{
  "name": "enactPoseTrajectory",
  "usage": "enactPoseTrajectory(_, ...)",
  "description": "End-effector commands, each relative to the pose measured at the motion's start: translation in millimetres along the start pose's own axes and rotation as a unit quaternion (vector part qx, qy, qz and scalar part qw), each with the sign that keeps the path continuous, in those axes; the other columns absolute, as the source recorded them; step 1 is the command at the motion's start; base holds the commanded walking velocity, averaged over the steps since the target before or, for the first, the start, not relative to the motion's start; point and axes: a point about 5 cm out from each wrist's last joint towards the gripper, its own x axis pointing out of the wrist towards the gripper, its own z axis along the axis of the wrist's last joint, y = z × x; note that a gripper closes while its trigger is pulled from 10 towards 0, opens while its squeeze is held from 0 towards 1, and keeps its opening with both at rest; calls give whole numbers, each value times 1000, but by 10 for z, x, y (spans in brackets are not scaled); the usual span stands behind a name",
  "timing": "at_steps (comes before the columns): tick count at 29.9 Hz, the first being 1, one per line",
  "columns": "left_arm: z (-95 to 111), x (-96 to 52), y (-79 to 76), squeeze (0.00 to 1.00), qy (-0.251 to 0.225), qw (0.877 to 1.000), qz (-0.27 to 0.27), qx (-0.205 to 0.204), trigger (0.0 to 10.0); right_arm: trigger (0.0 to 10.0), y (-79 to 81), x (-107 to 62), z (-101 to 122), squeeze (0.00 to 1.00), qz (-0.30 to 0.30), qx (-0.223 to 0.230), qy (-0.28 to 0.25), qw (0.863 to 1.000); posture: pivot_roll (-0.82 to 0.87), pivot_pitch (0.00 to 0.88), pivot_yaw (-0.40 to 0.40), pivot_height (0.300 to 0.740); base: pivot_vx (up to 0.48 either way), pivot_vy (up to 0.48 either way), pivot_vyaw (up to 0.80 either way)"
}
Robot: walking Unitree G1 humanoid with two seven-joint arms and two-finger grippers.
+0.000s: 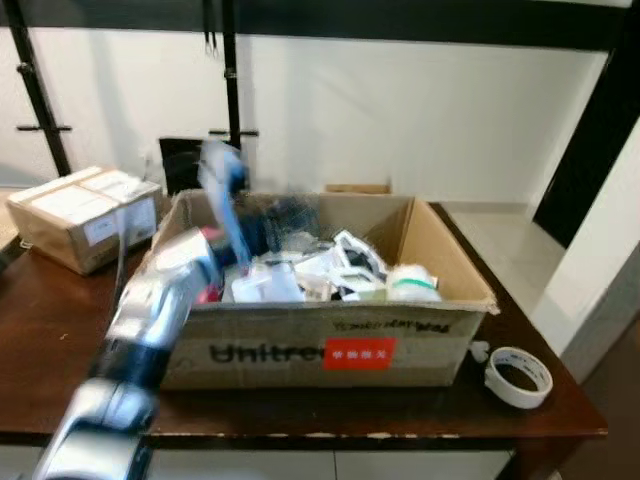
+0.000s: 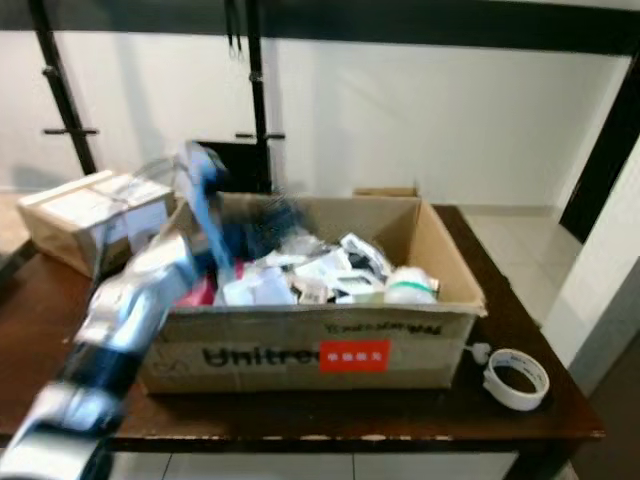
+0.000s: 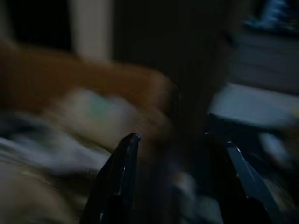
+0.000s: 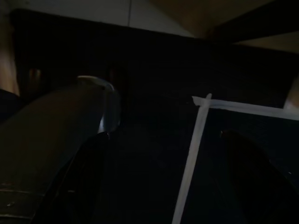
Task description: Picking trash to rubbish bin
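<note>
The left gripper [image 1: 238,215] is reaching over the left rear corner of the open brown cardboard box [image 1: 330,345], its two long black fingers [image 3: 122,172] standing apart in the left wrist view with blurred box contents between them, while in the head views the arm's own blurred blue wrist bracket is sticking up behind the fingers; whether the fingers are actually gripping anything cannot be told through the motion blur. The silver left arm [image 1: 150,310] is stretching from the lower left of the scene up over the box's left wall. Inside the box, a heap of crumpled white and dark trash [image 1: 320,270] is lying, with a pale roll marked with green [image 1: 410,283] sitting near the right front and something red [image 1: 210,293] showing by the left wall. The box, printed with black lettering and carrying a red label [image 1: 359,353] on its front, is resting on a dark brown wooden table [image 1: 40,330]. Just beside the box's right front corner, a white roll of tape [image 1: 518,376] is lying flat on the table. Well to the left, a smaller sealed cardboard carton with white labels [image 1: 85,215] is sitting on the same table. The right gripper [image 4: 163,186] is hanging in deep shade, its dark fingers spread with a gap between them, above a dark surface crossed by pale tape strips [image 4: 196,149].
</note>
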Motion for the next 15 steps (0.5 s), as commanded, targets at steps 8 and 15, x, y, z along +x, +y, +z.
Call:
enactPoseTrajectory(8,-204,52,-361,0,66,995,-70,-13,10000,10000,-9,-2,-24,0,1,2,4,1000,58,0,-32,740,0,0,0)
enactPoseTrajectory(15,-421,-5,-468,0,127,989,-75,-26,10000,10000,-11,-2,-16,0,1,3,3,1000,57,0,-31,740,0,0,0)
